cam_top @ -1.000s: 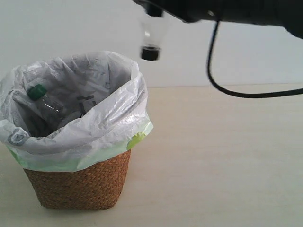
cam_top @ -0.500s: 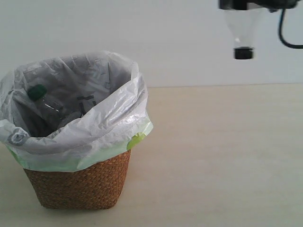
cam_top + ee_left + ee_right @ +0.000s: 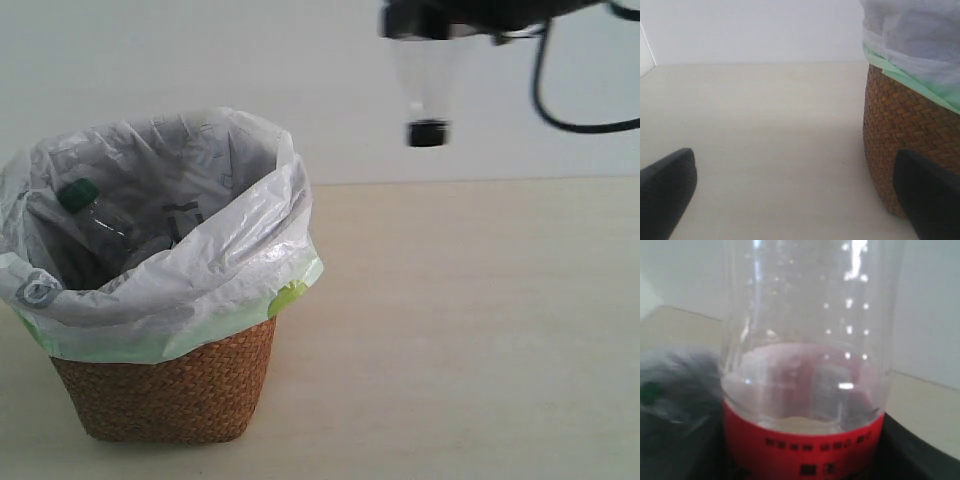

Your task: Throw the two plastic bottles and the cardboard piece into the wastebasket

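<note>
The wicker wastebasket (image 3: 165,385), lined with a white bag, stands at the left. Inside it lies the clear bottle with the green cap (image 3: 77,193). My right gripper (image 3: 450,15) is high up, right of the basket, shut on the red-label bottle (image 3: 425,80). That bottle hangs upside down with its black cap (image 3: 427,132) lowest. In the right wrist view the red-label bottle (image 3: 805,340) fills the frame, gripped at its label by the right gripper (image 3: 805,460). My left gripper (image 3: 797,185) is open and low beside the wastebasket (image 3: 900,115). The cardboard piece is out of view.
A pale tabletop (image 3: 470,330) stretches right of the basket to a white wall. A black cable (image 3: 560,115) loops down from the right arm. The bag's rim (image 3: 290,250) overhangs the basket on the right side.
The right gripper with the bottle swung from near the basket far to the right, then came back left and slightly lower. The basket and its contents have not moved.
</note>
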{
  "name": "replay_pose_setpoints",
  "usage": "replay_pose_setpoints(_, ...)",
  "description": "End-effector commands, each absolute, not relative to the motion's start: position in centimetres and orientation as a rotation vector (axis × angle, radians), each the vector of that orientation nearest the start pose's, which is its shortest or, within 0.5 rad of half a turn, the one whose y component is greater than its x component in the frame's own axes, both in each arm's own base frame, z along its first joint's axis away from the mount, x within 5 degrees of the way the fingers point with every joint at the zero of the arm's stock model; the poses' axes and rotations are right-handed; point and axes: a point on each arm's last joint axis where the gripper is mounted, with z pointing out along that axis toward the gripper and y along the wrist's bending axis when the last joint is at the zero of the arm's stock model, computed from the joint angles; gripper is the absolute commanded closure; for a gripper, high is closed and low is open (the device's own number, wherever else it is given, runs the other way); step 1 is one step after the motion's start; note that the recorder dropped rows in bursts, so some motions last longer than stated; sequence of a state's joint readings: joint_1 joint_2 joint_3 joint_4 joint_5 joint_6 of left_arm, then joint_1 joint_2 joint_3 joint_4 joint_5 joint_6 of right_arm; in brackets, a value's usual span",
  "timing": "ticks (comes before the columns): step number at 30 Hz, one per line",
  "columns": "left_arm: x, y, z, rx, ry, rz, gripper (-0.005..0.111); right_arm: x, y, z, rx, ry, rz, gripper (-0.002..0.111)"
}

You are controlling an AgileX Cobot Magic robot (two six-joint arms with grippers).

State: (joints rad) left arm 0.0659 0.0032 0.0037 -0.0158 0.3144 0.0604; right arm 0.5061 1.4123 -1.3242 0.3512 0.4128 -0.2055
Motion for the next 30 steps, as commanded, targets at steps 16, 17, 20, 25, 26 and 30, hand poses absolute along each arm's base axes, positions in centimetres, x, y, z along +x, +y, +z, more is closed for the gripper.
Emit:
replay_pose_setpoints(16,5.4,0.3,18.5,-0.018,1.791,0.063,-0.001,28.5,19.4,43.7,-0.45,1.902,0.702,0.047)
replay_pose_setpoints(17,5.4,0.3,18.5,-0.018,1.791,0.063,-0.001,29.3,17.9,43.2,-0.43,1.962,0.635,0.047)
replay_pose_setpoints(20,5.4,0.3,18.5,-0.018,1.791,0.063,-0.001,31.1,14.0,41.3,-0.376,2.134,0.409,0.047)
replay_pose_setpoints(25,5.4,0.3,18.5,-0.018,1.791,0.063,-0.001,33.0,9.1,37.4,-0.27,2.347,0.206,0.048)
replay_pose_setpoints(26,5.4,0.3,18.5,-0.018,1.791,0.063,-0.001,33.2,8.4,36.4,-0.257,2.367,0.189,0.048)
replay_pose_setpoints(30,5.4,0.3,18.5,-0.018,1.791,0.063,-0.001,33.3,7.0,34.0,-0.216,2.404,0.163,0.048)
